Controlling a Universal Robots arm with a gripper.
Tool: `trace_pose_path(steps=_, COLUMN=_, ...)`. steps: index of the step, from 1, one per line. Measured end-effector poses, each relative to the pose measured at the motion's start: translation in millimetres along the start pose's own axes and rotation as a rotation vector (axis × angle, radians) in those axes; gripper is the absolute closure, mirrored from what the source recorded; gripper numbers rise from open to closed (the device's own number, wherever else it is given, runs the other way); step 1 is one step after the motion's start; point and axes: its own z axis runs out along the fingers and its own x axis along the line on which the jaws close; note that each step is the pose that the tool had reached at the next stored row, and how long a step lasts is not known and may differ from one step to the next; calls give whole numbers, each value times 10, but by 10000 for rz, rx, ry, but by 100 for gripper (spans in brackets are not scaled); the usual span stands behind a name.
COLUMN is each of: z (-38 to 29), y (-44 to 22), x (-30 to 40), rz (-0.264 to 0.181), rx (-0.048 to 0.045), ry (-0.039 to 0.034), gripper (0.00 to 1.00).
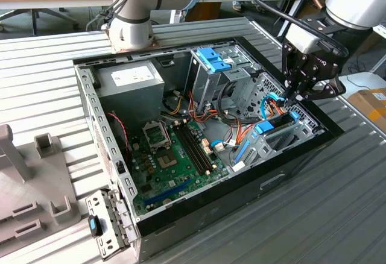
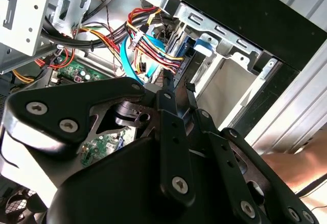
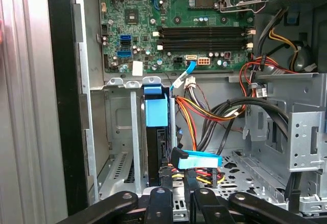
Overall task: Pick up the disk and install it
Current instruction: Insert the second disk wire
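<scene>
Lying open on a ribbed grey metal table (image 1: 338, 216), a black computer case (image 1: 289, 173) is seen with its side panel removed. One green motherboard (image 1: 175, 155) is mounted well apart from the gripper (image 1: 294, 97), and one tall grey metal cage (image 1: 208, 77) with a blue plastic latch (image 1: 213, 59) is found between them. The disk (image 1: 278, 122), flat and black with bright blue plastic tabs, is set on edge in the metal bay (image 3: 120, 132) just under the gripper, and is seen in the first wrist view (image 3: 156, 127) too. The black fingers (image 3: 159, 203) are brought narrow, close together at the disk's near end; whether it is gripped cannot be told.
</scene>
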Motion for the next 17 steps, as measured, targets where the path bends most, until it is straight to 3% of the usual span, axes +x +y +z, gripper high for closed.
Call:
trace_pose_path(steps=10, z=-2, y=-10, x=-1, rz=0, rx=0, ry=0, gripper=76)
trace_pose_path(steps=15, z=-2, y=-10, x=-1, rz=0, rx=0, ry=-1, gripper=56)
trace_pose_path(steps=17, z=-2, y=-10, x=-1, rz=0, rx=0, ry=0, gripper=56)
